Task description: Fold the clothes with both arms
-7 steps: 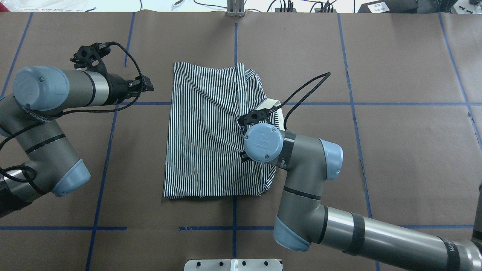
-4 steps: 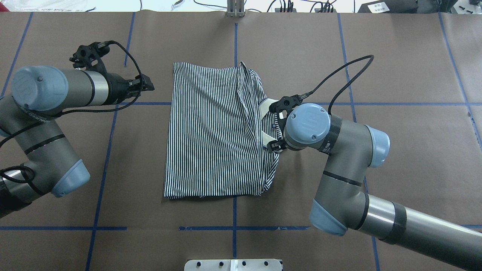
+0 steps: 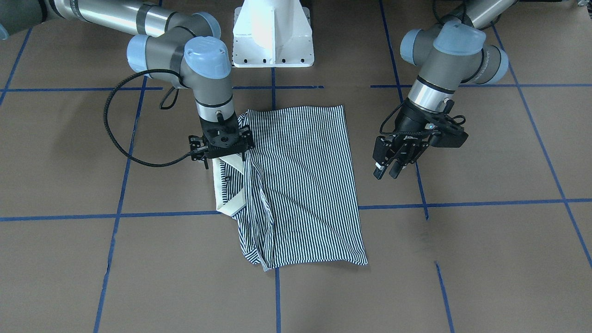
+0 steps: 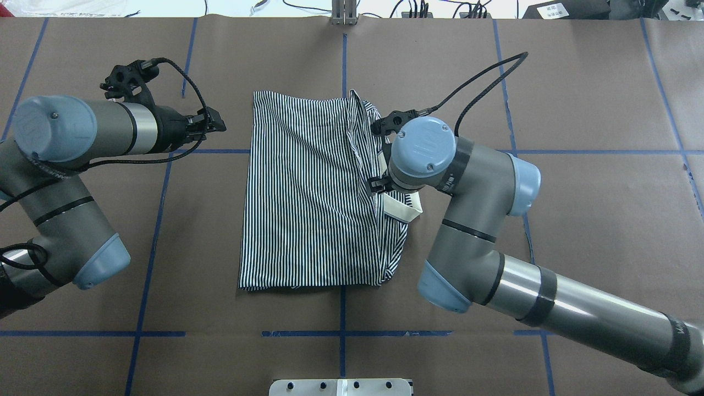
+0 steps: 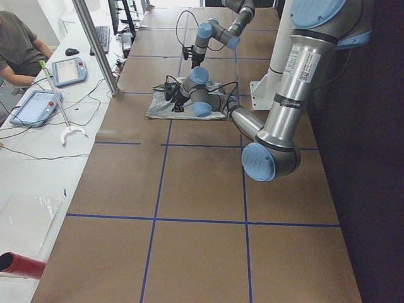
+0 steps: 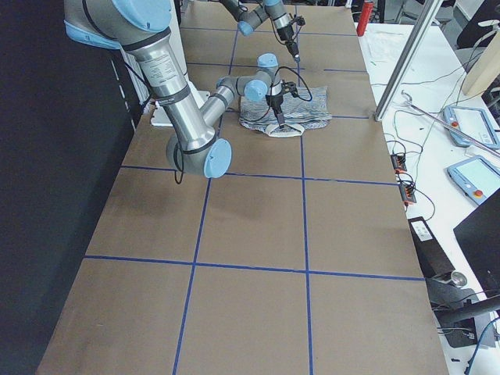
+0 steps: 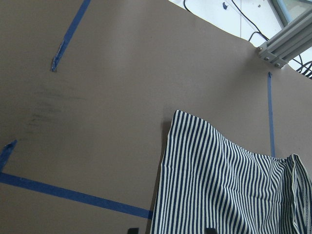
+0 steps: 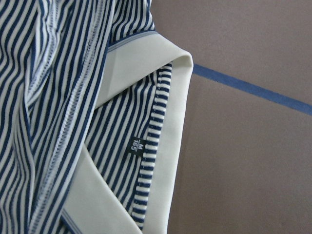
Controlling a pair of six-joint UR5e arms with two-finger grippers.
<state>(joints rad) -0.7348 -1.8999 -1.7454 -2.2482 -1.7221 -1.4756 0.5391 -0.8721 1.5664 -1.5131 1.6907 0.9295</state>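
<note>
The striped polo shirt lies folded in a rough rectangle at the table's middle; it also shows in the front-facing view. Its cream collar sticks out at the shirt's right edge. My right gripper hangs low over the collar's near end, jaws spread and holding nothing. The right wrist view shows the collar and a small black tag, no fingers. My left gripper hovers left of the shirt, open and empty; the front-facing view shows it too.
The white pedestal base stands at the robot's side of the table. Blue tape lines cross the brown paper cover. An aluminium post stands at the far edge. A bench with tablets and an operator lies beyond.
My right arm swung off the shirt's right half to the right, then toward the far side. The collar stayed out over the right edge. The left arm stayed put.
</note>
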